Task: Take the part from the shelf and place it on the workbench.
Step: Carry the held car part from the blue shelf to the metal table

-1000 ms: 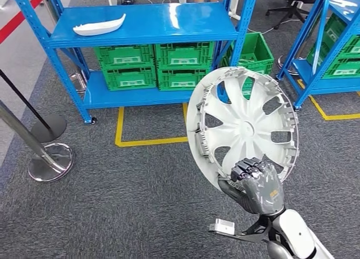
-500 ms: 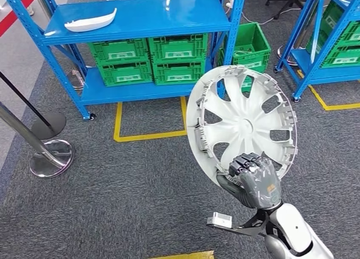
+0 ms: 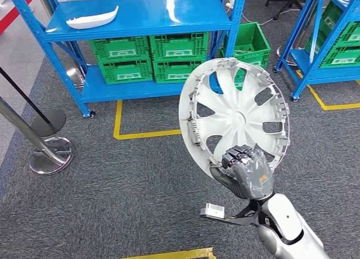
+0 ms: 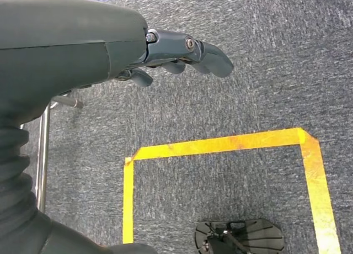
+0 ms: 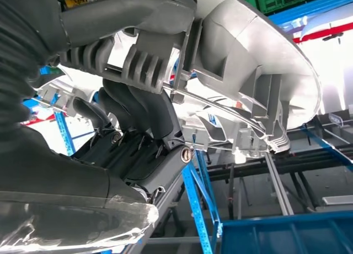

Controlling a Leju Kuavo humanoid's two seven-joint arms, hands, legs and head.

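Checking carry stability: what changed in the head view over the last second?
The whole scene shifted, so the camera moved: a yellow tape strip has come into view at the bottom. The right hand and wheel cover drifted slightly left and up in frame. Grip unchanged: fingers still clasp the cover's lower rim. The white part stays on the blue shelf.

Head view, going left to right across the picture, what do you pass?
Chrome stand base → white curved part on the blue shelf → green crates → wheel cover held by the right hand → second blue rack.
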